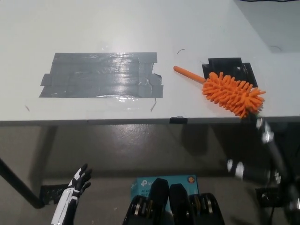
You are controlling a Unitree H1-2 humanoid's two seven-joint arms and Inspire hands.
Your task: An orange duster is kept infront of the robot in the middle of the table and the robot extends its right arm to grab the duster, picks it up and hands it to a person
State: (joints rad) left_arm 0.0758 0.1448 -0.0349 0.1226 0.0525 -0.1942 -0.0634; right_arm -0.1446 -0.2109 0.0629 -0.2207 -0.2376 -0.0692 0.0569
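Orange duster [227,89] lying on the worktop [140,28] near its front edge, right of centre, bristle head over a black tape patch [229,68]. Best gripped at the bristle head, then lifted level. Right hand [260,123] just below the bristles; cannot tell fingers. Left hand [78,183] low, fingers apart, empty. One duster, one grey tape patch [103,75], one black.

Right hand [259,123] motion-blurred under duster [233,93] head, fingers unreadable (open or closed unclear); left hand [76,186] forearm cut by bottom edge.
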